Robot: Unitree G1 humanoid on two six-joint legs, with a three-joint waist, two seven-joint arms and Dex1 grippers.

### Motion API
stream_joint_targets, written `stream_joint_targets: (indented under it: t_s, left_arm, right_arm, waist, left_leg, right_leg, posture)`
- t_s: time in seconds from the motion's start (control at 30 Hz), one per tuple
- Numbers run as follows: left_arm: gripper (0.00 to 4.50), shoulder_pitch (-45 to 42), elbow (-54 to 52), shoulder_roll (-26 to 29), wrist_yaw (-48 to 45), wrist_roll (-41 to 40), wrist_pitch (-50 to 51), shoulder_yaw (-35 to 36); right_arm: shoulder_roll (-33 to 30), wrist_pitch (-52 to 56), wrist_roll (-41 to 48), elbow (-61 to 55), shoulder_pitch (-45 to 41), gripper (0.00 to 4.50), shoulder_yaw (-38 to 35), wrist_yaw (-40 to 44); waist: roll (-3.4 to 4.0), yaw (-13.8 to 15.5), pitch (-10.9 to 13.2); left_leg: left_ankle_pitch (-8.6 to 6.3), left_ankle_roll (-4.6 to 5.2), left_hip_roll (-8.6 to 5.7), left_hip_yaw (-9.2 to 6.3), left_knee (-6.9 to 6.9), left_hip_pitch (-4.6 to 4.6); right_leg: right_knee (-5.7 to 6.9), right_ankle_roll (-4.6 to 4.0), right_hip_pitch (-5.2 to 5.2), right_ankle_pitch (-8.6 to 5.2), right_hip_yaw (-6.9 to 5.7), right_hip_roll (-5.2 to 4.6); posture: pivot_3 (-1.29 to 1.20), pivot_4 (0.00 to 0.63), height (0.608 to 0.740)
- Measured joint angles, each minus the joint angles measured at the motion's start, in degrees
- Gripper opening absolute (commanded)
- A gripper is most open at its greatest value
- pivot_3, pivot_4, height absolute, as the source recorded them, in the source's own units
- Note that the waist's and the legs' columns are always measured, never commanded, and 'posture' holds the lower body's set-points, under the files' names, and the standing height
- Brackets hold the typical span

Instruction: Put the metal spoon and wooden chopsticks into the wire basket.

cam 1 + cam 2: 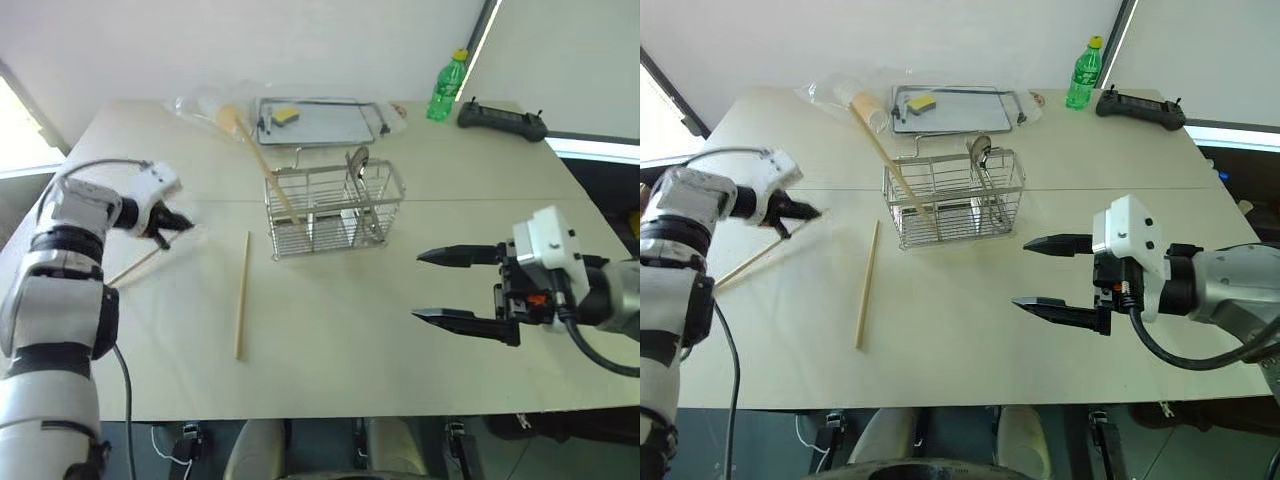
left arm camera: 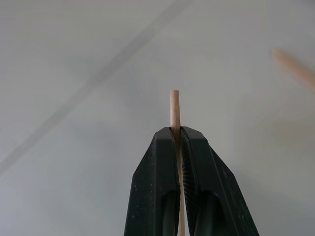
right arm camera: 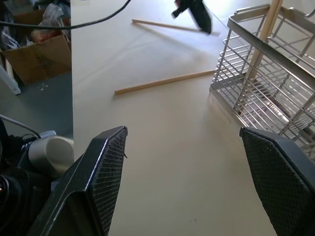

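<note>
Nearest, on the right, the right gripper (image 1: 445, 287) hangs over the table (image 1: 350, 350) with its fingers spread wide and nothing between them, pointing left. Left of centre, one of the wooden chopsticks (image 1: 241, 294) lies free, its long axis running near to far. At the left edge the left gripper (image 1: 172, 224) is clenched on the other chopstick (image 2: 174, 108), whose tip pokes just past the fingertips while its shaft trails back toward the near left. The wire basket (image 1: 335, 210) stands to the right of and a little beyond that gripper, so the left arm is nearer; the metal spoon (image 1: 358, 165) already stands inside it. No writing is legible anywhere.
</note>
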Motion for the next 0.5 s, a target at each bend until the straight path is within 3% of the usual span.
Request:
stream_joint_targets:
  t_s: [0.13,0.23,0.33,0.5]
  left_arm:
    - [0.02,-11.5,-3.7,-2.0,8.3,-12.8,5.0,15.0]
    - [0.02,-15.3,-11.1,-3.9,10.9,-22.1,8.9,23.1]
    - [0.02,-12.9,-24.5,-8.5,13.0,-28.9,15.0,26.2]
    - [0.02,-4.2,-47.4,-17.8,19.2,-36.3,23.3,25.7]
  right_arm:
    - [0.0,-0.3,-0.6,0.0,0.7,3.76,0.3,0.5]
    - [0.3,-0.3,-0.6,0.1,0.7,3.76,0.5,-0.2]
    - [0.9,-0.3,-0.5,0.1,0.7,3.76,0.7,-0.7]
    - [1.5,-0.1,0.0,0.1,0.3,3.76,1.6,-1.9]
  waist:
    - [-0.02,-0.3,0.0]
    - [0.17,-0.8,-0.1]
    - [0.3,-0.8,-0.1]
    - [0.31,-0.4,-0.1]
  left_leg:
    - [-0.01,-0.01,-0.06,0.04,0.02,0.02]
    - [-0.03,0.0,-0.08,0.18,-0.05,0.22]
    - [-0.02,-0.02,-0.06,0.14,-0.08,0.3]
    - [0.04,-0.12,-0.07,0.13,0.07,0.31]
  right_leg:
    - [-0.17,0.22,0.14,0.09,-0.01,-0.12]
    - [-0.18,0.26,0.26,0.1,0.02,-0.21]
    - [-0.1,0.27,0.31,0.09,0.03,-0.16]
    - [-0.05,0.24,0.35,0.11,0.09,-0.13]
  posture:
    - [0.0,0.15,0.703]
    - [0.0,0.15,0.703]
    - [0.0,0.15,0.703]
    - [0.0,0.15,0.703]
